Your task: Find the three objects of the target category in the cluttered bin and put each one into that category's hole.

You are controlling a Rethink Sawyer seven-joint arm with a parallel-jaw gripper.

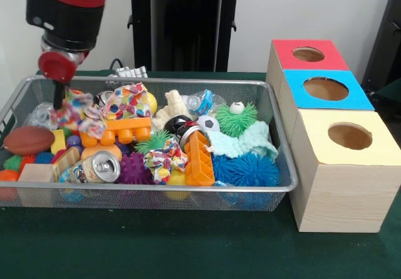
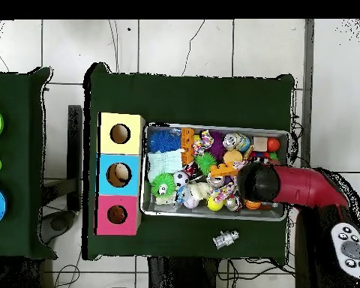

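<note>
Robot arm reaching down into a full toy bin

Three boxes stand in a row beside the bin: one red, one blue, one yellow, each with one round hole on top. The wire bin holds two orange blocks, two blue spiky balls, three cans and one brown football. A bit of a yellow toy peeks out near the front. The gripper is low at the bin's end; I cannot tell if it is apart or together.

Gripper fingers sunk among toys at the bin's left end (open or shut unclear). Arm cropped by top edge. Overhead, same corner hidden beneath arm.
</note>
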